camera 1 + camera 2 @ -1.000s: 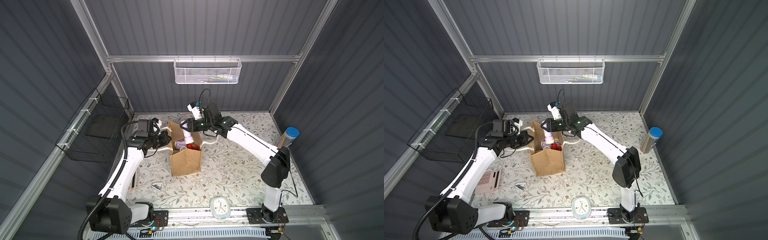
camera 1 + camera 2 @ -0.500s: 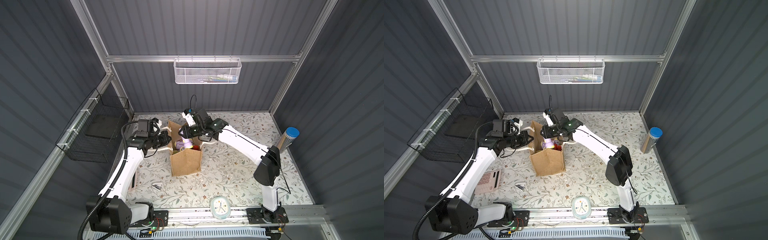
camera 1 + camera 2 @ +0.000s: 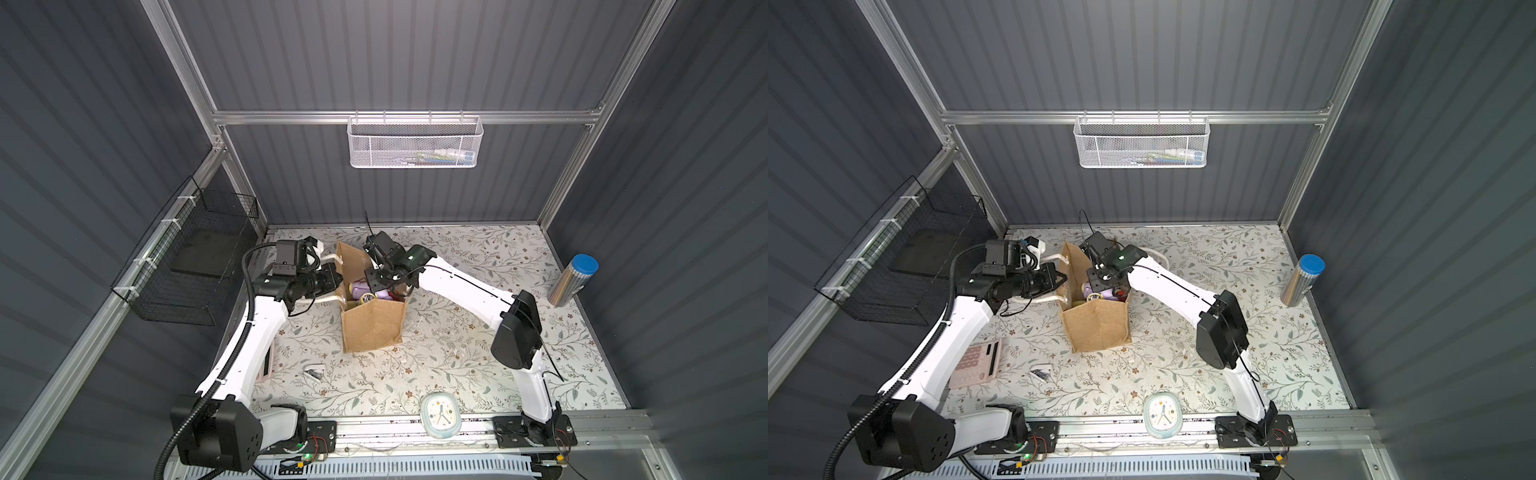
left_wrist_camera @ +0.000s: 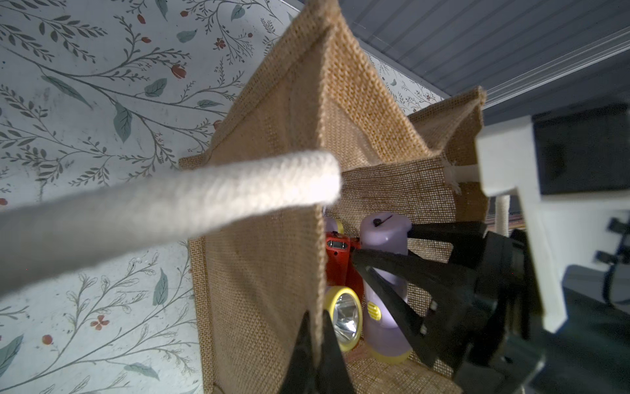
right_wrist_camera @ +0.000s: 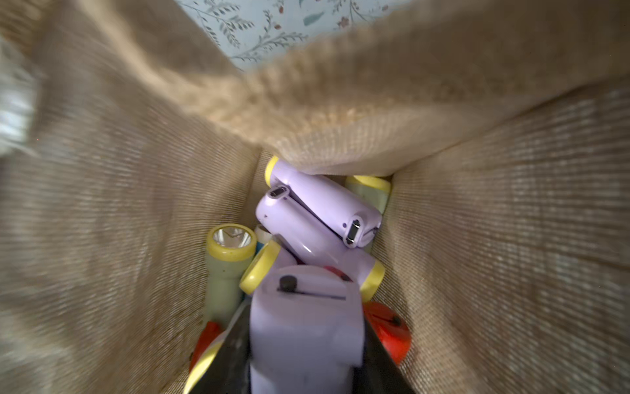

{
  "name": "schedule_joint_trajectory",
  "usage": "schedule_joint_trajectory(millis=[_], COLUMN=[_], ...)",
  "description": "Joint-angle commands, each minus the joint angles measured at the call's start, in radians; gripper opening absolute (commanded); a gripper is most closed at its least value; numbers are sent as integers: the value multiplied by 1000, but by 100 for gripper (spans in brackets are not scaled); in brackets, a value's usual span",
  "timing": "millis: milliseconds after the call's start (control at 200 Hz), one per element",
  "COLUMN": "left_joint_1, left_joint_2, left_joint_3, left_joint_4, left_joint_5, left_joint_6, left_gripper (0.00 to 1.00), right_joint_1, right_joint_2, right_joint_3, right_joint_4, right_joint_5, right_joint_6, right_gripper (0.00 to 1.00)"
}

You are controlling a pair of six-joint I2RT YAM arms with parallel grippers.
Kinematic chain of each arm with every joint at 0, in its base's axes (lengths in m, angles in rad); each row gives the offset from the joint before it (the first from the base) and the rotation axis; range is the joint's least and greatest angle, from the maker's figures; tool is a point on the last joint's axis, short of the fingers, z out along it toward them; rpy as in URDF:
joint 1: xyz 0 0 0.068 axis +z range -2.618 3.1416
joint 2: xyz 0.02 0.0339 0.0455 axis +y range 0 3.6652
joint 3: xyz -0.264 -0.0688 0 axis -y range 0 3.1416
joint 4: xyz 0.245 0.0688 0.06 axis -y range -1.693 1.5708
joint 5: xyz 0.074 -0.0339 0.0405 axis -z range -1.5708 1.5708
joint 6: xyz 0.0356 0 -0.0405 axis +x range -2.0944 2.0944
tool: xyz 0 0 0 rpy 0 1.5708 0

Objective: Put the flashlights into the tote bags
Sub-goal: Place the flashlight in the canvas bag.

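- The burlap tote bag [image 3: 374, 324] stands upright near the middle of the floral bench [image 3: 478, 353], with its mouth open.
- One side rim of the bag is pinched between the fully closed jaws of the left end effector [image 4: 318, 344], so the mouth is held spread.
- The right end effector [image 4: 381, 244] is lowered inside the bag. Its jaws are clamped partway round a lavender flashlight [image 5: 303, 327], yellow head down, which has not yet been let go.
- Below it, a pile of flashlights [image 5: 317, 211] is seen at the bottom of the bag, with lavender, pale green and red ones among them. An exact count cannot be made.
- No loose flashlight is made out on the bench in both top views. Only a clock [image 3: 439, 415], a silver cylinder [image 3: 575, 280], a pink calculator [image 3: 976, 363] and a small unidentified object [image 3: 314, 372] are seen there.
- The contents of the white mesh basket [image 3: 415, 141] cannot be identified.
- The task is judged almost finished: only the release of the held flashlight and the withdrawal of both arms appear to be left.
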Motion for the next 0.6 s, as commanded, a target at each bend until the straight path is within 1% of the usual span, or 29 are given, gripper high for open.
schedule_joint_trajectory(millis=[0,120,350,595], left_joint_1=[-3,-3,-3,-3], left_joint_2=[-28,-28,-21,-18], left_joint_3=[-7,-6,-9,-10], left_joint_4=[-6,-6,-1,0], left_joint_5=[-4,-8,-6,-7], left_joint_6=[26,27,24,26], left_gripper=[0,0,0,0], right_joint_1=[-1,-1,-1,-1], right_joint_2=[28,62,106,136], right_joint_3=[37,67,88,93], right_joint_4=[-49,-77,-75,-81], right_joint_5=[79,113,47,4], right_joint_6=[31,33,74,94], right_gripper=[0,0,0,1])
